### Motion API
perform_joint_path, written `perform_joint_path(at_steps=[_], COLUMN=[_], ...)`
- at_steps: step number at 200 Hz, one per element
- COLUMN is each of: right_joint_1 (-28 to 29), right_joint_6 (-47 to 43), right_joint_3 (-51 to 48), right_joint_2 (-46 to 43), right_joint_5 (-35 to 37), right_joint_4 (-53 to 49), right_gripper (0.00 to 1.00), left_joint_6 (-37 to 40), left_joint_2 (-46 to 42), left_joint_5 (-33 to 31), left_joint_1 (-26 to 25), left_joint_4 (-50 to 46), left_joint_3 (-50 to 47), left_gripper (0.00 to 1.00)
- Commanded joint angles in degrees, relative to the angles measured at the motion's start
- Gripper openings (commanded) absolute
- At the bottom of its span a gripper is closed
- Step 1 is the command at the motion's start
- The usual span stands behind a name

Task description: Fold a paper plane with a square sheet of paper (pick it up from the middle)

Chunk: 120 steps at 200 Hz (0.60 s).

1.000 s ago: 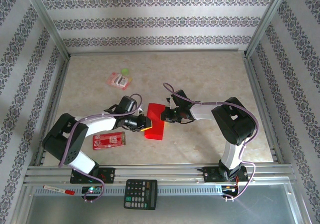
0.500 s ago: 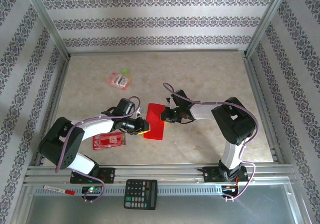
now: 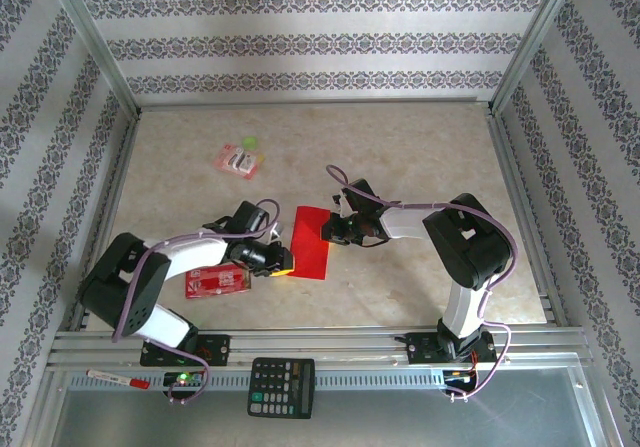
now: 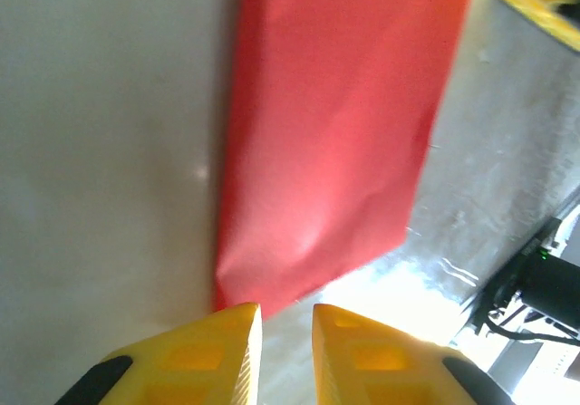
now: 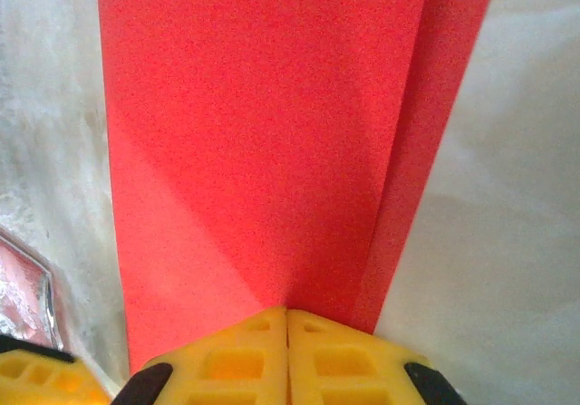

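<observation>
The square sheet of paper [image 3: 312, 245] lies folded in half on the table as a red upright rectangle; its two layers sit slightly offset in the right wrist view [image 5: 254, 133]. My right gripper [image 3: 326, 231] [image 5: 287, 314] is shut on the paper's right edge, and a shaded crease runs into its tips. My left gripper [image 3: 283, 264] [image 4: 286, 319] sits just off the paper's near left corner [image 4: 335, 133]. Its jaws are a narrow gap apart, with bare table between them.
A red packet with white print [image 3: 217, 280] lies left of the left gripper. A pink pack [image 3: 241, 157] sits at the back left. A calculator [image 3: 281, 387] and a pen [image 3: 118, 377] rest on the front rail. Metal frame rails border the table.
The left gripper has pulled back toward the near left, off the paper's left edge. The paper looks the same as before. The right arm has held still.
</observation>
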Motion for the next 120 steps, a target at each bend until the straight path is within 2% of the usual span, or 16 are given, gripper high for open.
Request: perform_joint_path(at_steps=[1, 38, 52, 89, 120], right_joint_1=[-0.6, -0.6, -0.6, -0.6, -0.6], right_joint_6=[-1.7, -1.7, -1.8, -1.7, -1.7], right_joint_3=[-3.6, -3.5, -3.4, -3.6, -3.7], right_joint_2=[5.2, 5.4, 5.4, 4.9, 4.7], right_joint_5=[10.1, 9.8, 9.9, 9.9, 9.9], right_joint_4=[-9.6, -9.5, -9.4, -9.5, -9.5], right_gripper=[0.07, 0.07, 0.07, 0.07, 0.07], left_joint_6=[0.2, 0.6, 1.0, -1.5, -0.4], left_joint_2=[-1.3, 3.9, 3.2, -1.1, 5.7], left_joint_5=[1.0, -1.9, -3.0, 0.2, 0.0], left_joint_1=[0.4, 1.1, 1.2, 1.2, 2.6], left_joint_4=[-1.1, -1.1, -1.3, 3.0, 4.1], left_joint_3=[-0.5, -1.2, -1.0, 1.3, 7.8], left_gripper=[0.23, 0.20, 0.19, 0.20, 0.20])
